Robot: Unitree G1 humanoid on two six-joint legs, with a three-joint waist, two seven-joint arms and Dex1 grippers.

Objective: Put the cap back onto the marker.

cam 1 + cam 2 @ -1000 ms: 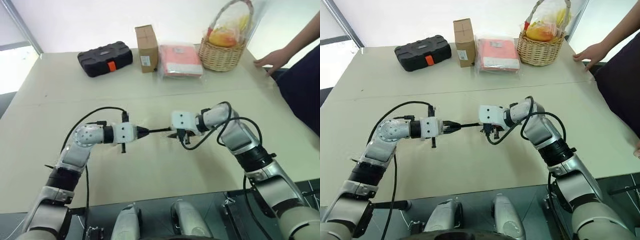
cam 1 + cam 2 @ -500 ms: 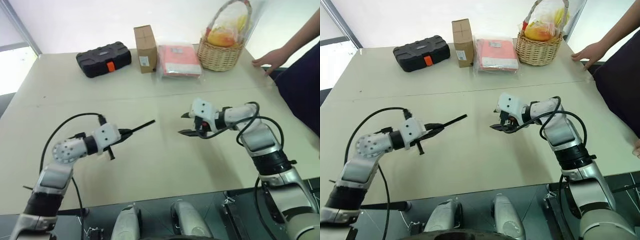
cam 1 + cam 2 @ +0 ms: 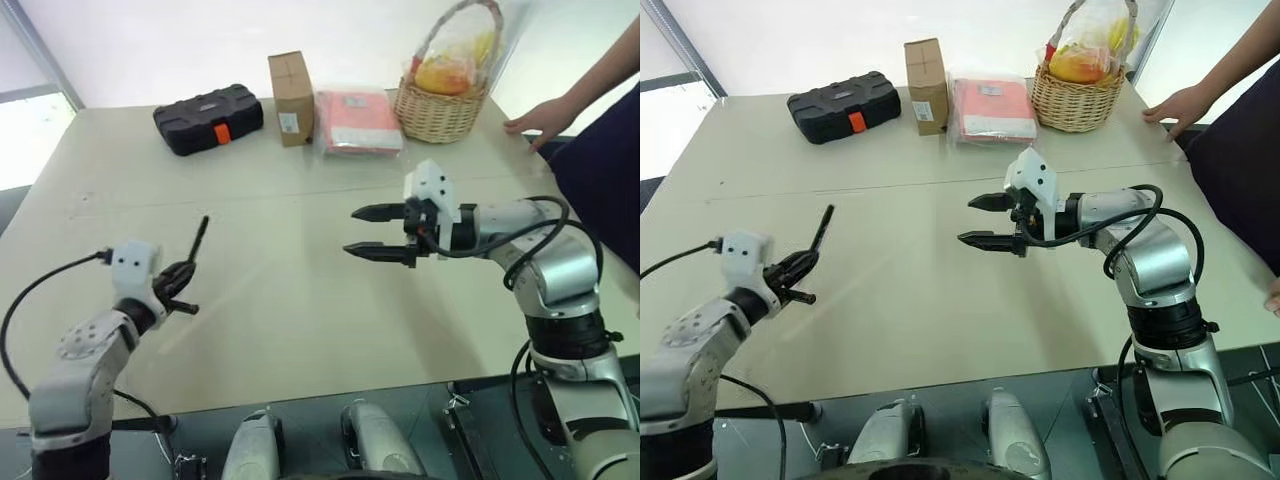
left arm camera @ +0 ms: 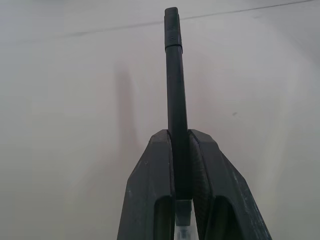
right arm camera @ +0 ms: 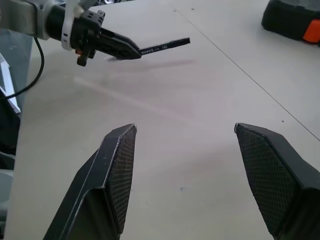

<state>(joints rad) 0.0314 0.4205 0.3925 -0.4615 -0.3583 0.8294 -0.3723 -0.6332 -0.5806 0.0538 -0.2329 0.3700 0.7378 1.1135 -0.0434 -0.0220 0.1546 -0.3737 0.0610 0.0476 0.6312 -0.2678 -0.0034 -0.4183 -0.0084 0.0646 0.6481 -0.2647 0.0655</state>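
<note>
Marker (image 4: 173,75) clamped low down between the shut fingers of the left gripper (image 3: 178,283), sticking up and forward over the left side of the table (image 3: 300,300), clear of the surface. Cap (image 4: 171,29) apparently seated on the marker's far end: a short thicker section shows there in the left wrist view, with a slight step where it meets the barrel. No loose cap lying anywhere on the tabletop. Right gripper (image 3: 380,232) well apart from the marker, held above the middle of the table, pointing toward the left arm, fingers spread wide with nothing between them. Judged from that, capping looks done and the step in hand is the release and parting of the arms. Next move likely calls for lowering the marker to the table and opening the left fingers gently, so it neither rolls nor drops; if the cap sits loose, a firm press along the barrel first. Farther off, along the back edge: black tool case (image 3: 209,117), cardboard box (image 3: 292,83), pink packet (image 3: 358,120), wicker basket (image 3: 444,97). A person's hand (image 3: 538,120) resting at the far right corner.
</note>
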